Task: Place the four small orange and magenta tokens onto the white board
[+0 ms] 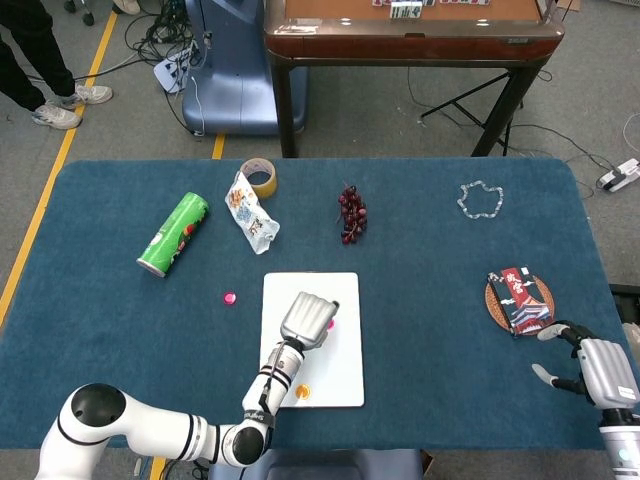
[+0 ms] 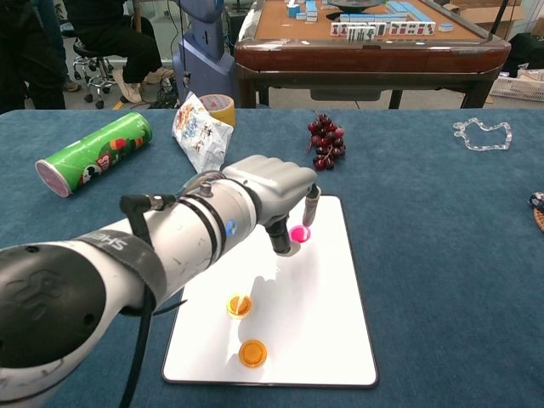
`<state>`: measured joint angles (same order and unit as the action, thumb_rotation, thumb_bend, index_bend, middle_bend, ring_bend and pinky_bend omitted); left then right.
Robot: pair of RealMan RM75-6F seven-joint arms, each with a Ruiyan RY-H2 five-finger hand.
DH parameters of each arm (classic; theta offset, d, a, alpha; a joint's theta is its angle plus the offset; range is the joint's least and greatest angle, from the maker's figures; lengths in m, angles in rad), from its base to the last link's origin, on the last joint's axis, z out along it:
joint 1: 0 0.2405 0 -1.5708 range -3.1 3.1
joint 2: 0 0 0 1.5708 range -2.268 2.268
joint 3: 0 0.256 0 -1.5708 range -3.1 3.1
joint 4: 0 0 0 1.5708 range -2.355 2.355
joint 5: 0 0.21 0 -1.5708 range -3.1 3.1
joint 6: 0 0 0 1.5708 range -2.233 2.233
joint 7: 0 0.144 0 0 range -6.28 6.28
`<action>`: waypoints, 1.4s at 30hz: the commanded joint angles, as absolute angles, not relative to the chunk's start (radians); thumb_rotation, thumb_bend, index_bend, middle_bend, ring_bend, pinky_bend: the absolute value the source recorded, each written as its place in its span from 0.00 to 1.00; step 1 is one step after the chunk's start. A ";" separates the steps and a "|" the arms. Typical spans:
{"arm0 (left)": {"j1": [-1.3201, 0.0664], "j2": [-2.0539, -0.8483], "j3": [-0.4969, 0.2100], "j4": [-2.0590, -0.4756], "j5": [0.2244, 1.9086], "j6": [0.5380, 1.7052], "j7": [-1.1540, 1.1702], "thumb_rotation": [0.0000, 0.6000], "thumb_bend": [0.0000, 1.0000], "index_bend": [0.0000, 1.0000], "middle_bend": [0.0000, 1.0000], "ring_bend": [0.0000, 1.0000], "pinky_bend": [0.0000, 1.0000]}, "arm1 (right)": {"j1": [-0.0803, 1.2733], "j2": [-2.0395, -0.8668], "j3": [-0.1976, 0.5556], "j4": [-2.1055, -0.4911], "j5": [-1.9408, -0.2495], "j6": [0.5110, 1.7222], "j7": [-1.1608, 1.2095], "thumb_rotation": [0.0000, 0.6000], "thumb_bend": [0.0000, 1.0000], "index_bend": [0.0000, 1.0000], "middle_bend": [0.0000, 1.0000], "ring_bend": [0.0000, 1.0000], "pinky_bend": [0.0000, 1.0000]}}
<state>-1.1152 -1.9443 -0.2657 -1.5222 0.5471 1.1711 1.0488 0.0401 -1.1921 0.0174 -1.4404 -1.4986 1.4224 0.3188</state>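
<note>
On the white board: the white board lies flat at lower centre of the chest view, on the blue table.
Held token: a magenta token is pinched between a finger and the thumb of the left hand, just over the board's upper part (whether it touches the surface I cannot tell).
Orange tokens: one orange token and a second orange token rest on the board's lower left part, near each other but apart.
Stray token: another magenta token sits on the table cloth left of the board in the head view, off the board.
Left hand: fingers curled down, pinching the held token; its arm enters from the lower left.
Right hand: the right hand rests at the lower right edge of the head view, fingers spread, holding nothing.
Upper left of table: a green chip can on its side, a crumpled snack bag, a tape roll.
Upper centre: a bunch of dark grapes.
Upper right: a clear bracelet-like chain.
Right side: a small packet on a round coaster, just above the right hand.
</note>
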 commanded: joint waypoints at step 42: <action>-0.923 -1.735 -0.182 -1.528 0.485 1.195 0.915 1.00 0.28 0.44 1.00 1.00 1.00 | 0.049 -1.095 0.039 -1.582 -1.513 1.458 0.240 1.00 0.13 0.43 0.37 0.36 0.52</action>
